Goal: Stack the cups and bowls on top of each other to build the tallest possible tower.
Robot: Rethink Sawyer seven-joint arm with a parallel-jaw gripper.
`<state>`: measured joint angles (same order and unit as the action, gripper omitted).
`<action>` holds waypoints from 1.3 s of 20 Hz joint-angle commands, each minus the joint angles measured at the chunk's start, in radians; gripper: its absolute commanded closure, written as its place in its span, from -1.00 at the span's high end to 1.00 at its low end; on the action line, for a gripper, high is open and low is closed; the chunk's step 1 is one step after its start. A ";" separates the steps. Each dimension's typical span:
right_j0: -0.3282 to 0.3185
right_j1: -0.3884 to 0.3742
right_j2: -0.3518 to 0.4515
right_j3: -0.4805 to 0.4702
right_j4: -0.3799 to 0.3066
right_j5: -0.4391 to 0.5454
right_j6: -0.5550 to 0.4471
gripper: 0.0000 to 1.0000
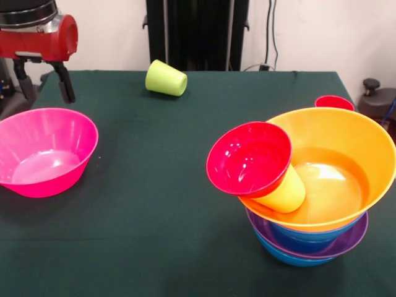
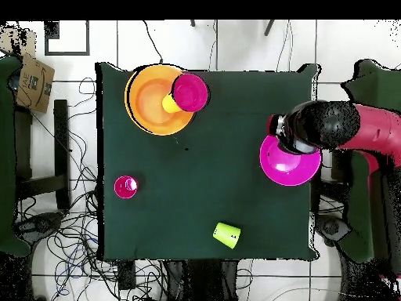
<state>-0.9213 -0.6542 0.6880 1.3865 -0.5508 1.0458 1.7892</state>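
Four items stacked: the tower [image 1: 315, 204] stood at the table's [image 1: 154, 185] corner; blue and purple bowls lowest, wide orange bowl [image 1: 346, 154] above.
Yellow cup [image 1: 286, 192]: lay tilted inside the orange bowl, propping the small red bowl [image 1: 249, 159] askew, likely unstable.
Pink bowl [image 1: 43, 151]: apart at the opposite edge, evidently next to lift.
Gripper [image 1: 43, 83]: hovered over the pink bowl's rim, fingers spread, holding nothing.
Lime green cup [image 1: 166, 78]: on its side, loose.
Red cup [image 2: 125, 186]: well apart; seemingly upright.
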 commanded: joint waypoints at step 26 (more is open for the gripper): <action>0.021 0.160 0.109 0.104 -0.073 -0.177 -0.246 1.00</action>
<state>-0.9300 -0.5723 0.7772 1.4452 -0.5497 0.9495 1.7892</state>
